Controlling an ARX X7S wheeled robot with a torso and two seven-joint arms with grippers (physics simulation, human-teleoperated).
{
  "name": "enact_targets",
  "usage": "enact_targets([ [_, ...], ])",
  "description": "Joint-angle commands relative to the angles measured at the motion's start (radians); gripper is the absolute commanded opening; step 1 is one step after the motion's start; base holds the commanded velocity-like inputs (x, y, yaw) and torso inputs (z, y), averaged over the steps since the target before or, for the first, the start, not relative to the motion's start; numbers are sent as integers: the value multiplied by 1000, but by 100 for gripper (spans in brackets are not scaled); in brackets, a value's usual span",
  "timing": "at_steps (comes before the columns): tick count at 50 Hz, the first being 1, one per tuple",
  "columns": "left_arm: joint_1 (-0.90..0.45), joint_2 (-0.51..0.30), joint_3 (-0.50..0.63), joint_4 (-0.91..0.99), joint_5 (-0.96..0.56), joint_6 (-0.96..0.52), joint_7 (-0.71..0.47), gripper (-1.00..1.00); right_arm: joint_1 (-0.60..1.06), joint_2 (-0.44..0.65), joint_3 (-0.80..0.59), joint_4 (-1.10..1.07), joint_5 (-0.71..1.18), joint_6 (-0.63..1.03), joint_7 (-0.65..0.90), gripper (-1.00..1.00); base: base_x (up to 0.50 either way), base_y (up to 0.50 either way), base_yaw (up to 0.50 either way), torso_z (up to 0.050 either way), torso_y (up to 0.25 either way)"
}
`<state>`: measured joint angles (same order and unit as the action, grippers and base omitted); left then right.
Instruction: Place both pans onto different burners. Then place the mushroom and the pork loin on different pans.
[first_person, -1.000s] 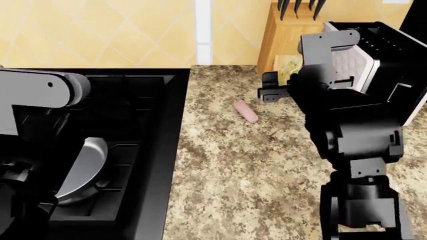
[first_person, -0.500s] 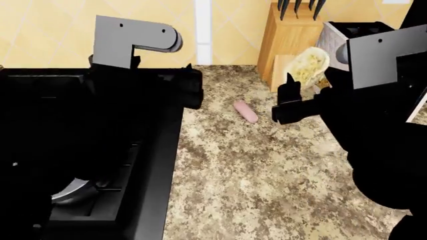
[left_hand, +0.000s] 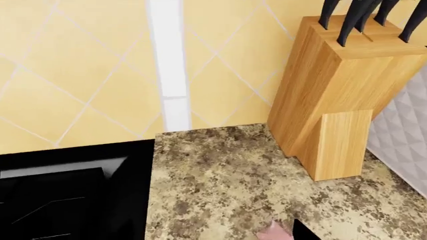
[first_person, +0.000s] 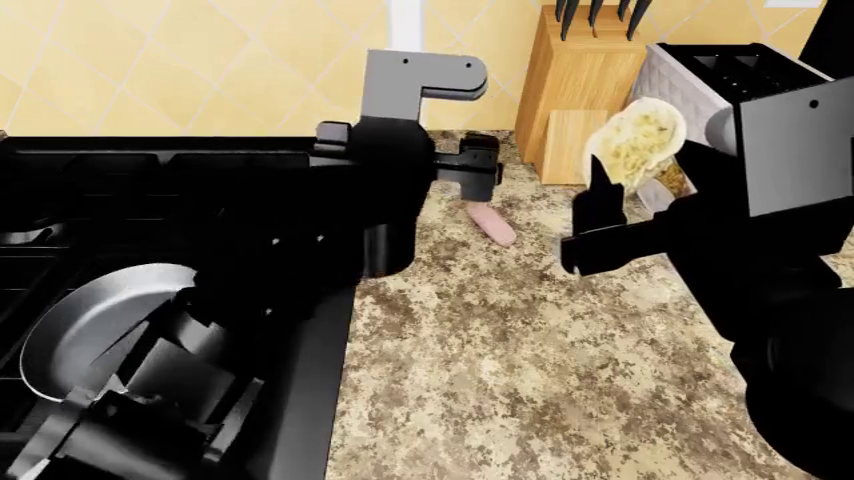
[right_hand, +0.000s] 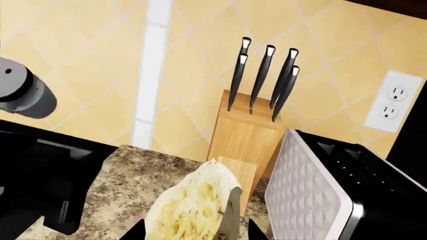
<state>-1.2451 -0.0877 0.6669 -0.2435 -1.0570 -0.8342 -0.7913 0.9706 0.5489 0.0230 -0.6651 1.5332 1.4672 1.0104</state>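
Yellow diagonal-tile wall (first_person: 200, 60) with one white vertical strip (left_hand: 167, 60) runs behind everything. Speckled granite countertop (first_person: 534, 380) fills the middle and right of the head view; black stove (first_person: 120, 190) butts against it on the left.

Left arm (first_person: 334, 210) reaches across the stove's back edge toward the counter. Right arm (first_person: 787, 260) takes up the right side.

White-sided toaster (right_hand: 313, 195) with black top stands at the back right, just beside the wooden knife block (left_hand: 340, 85) holding five black-handled knives.

One pan (first_person: 94, 325), grey inside, sits on the stove grate front left, partly hidden by the left arm. Second pan not visible in any view.

Right gripper (first_person: 607, 215) is raised over the counter in front of the knife block, jaws pinching the mushroom (first_person: 641, 135), cap toward the head camera. Left gripper (first_person: 481, 165) hangs just above the pork loin (first_person: 491, 224), which lies on the counter between stove edge and right gripper. Cannot tell whether the left jaws are spread or closed.

View differences:
- right wrist: only one showing the wall outlet (right_hand: 393, 102) and the mushroom close up between dark fingers.
- left wrist: pork loin is only a pink sliver at the frame edge, gripper barely shown.
- head: only one showing the pan.
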Motion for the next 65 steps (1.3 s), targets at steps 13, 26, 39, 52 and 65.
enact_targets([
  [13,-165,87,595,-321,-393,460,-85,100,-12,44,-11,-24,55,-51,23,-100,0,0,0,0,0],
  [26,-249,88,909,-374,-646,669,-33,100,-49,66,2,-44,42,-82,-8,-100,0,0,0,0,0],
  [39,-209,88,911,-406,-657,670,72,100,-49,105,25,-37,39,-103,-34,-100,0,0,0,0,0],
  [52,-208,88,910,-372,-647,664,122,100,-16,147,33,-40,107,-119,20,-100,0,0,0,0,0],
  [65,-218,88,910,-355,-647,660,128,100,-40,160,41,-52,101,-137,5,-100,0,0,0,0,0],
])
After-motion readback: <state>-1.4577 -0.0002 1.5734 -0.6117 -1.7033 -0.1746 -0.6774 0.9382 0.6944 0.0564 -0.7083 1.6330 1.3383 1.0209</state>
